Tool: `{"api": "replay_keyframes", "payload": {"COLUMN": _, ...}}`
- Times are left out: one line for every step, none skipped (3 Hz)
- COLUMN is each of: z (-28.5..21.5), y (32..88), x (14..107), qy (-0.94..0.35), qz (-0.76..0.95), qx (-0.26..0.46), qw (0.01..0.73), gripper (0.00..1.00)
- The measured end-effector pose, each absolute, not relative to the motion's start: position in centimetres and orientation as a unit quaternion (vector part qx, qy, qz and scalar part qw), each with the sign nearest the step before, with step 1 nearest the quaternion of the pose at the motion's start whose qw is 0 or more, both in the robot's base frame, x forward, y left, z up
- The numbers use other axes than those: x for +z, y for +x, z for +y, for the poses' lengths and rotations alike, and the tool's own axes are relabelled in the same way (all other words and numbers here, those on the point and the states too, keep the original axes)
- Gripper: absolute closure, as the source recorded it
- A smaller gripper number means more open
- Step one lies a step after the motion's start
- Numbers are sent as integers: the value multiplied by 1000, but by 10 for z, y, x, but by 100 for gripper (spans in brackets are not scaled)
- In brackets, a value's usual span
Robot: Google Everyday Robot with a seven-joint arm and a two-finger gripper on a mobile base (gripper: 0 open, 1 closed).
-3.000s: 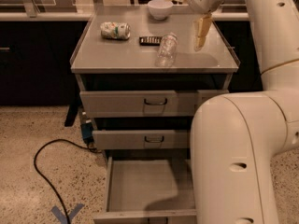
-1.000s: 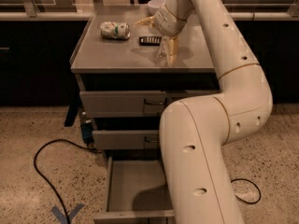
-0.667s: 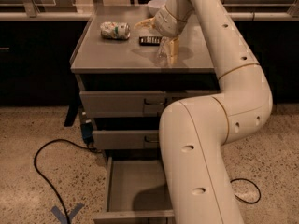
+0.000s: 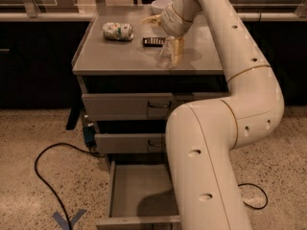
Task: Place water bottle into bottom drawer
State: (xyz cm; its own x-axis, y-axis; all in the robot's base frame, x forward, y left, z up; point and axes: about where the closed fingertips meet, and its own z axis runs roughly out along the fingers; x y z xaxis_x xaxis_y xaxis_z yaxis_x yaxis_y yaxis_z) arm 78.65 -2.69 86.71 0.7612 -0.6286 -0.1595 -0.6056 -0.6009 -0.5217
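Water bottle (image 4: pixel 165 55) lies on the tabletop (image 4: pixel 120 56), just beside the lower of the fingers (image 4: pixel 178 49). The gripper (image 4: pixel 162 38) has swung down to it, spread and not clenched. A grasp looks imminent, and the bottom drawer (image 4: pixel 139 190) stands open.

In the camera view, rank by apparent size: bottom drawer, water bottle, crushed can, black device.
1. bottom drawer, largest, though farthest from the camera.
2. water bottle and crushed can look alike; no ranking.
3. black device, smallest.
The gripper sits at the bottle on the cabinet top.
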Motion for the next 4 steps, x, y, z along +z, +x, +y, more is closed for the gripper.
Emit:
{"api": "replay_keyframes", "payload": {"z": -30, "y": 776, "x": 861, "qy": -905, "qz": 346, "qx": -11, "qw": 246, "gripper": 0}}
{"api": "replay_keyframes", "payload": {"z": -35, "y": 769, "x": 848, "qy": -914, "qz": 353, "qx": -3, "qw": 201, "gripper": 0}}
{"api": "replay_keyframes", "payload": {"z": -43, "y": 767, "x": 843, "qy": -914, "qz": 363, "qx": -4, "qw": 180, "gripper": 0}}
{"api": "replay_keyframes", "payload": {"z": -38, "y": 776, "x": 841, "qy": -911, "qz": 364, "qx": -15, "qw": 191, "gripper": 0}}
